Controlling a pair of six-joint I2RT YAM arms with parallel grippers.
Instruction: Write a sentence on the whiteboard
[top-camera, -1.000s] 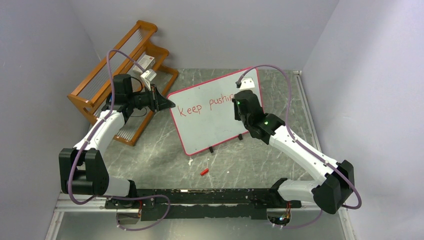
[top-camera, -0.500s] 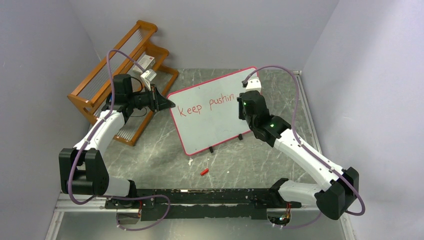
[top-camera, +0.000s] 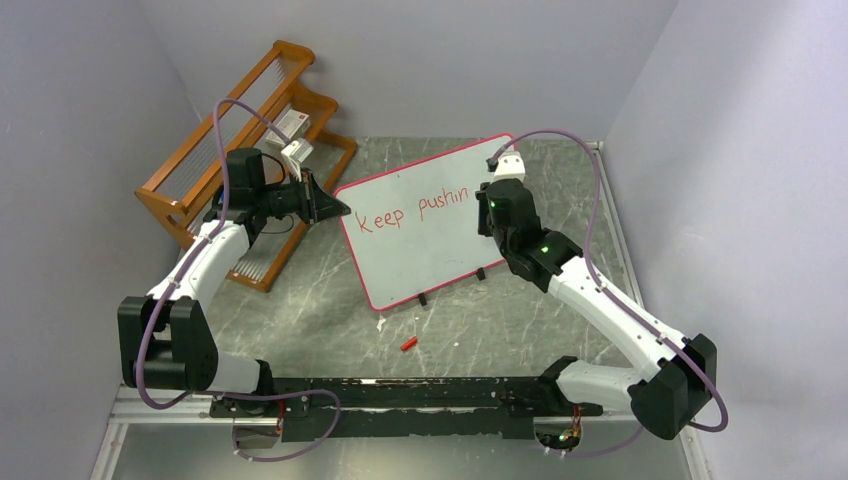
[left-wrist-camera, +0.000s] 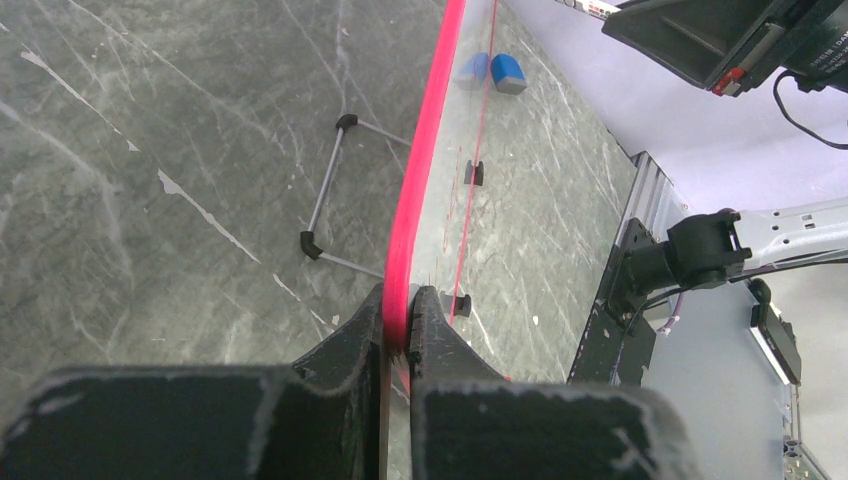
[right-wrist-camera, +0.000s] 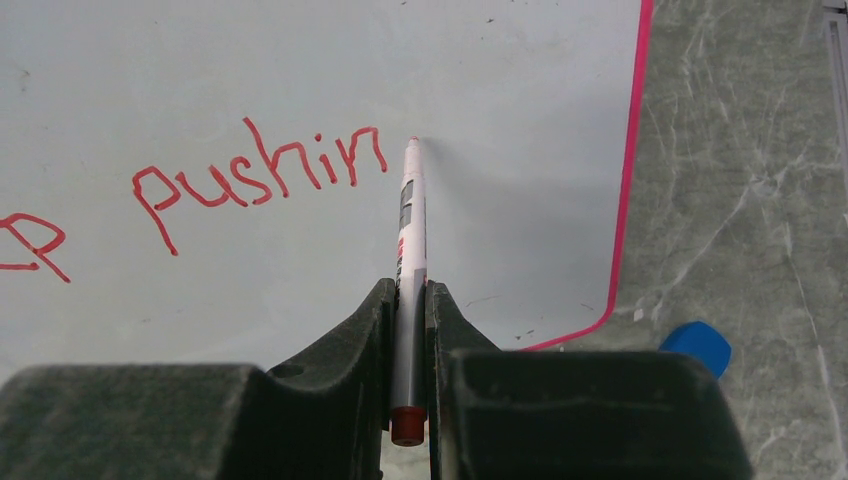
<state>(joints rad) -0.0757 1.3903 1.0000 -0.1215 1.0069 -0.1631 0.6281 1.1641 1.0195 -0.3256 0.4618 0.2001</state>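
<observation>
Right tool shifted right, pinching marker beside the sentence; left tool pinches whiteboard.

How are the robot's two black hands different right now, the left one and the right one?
The left gripper pinches the red-pink frame of the large white whiteboard, while the right gripper pinches a slim pale marker with a red end. The left gripper sits at the board's edge; the right gripper hovers over its face, marker tip just past the red lettering "pushin". Both are black, two-fingered and shut.
</observation>
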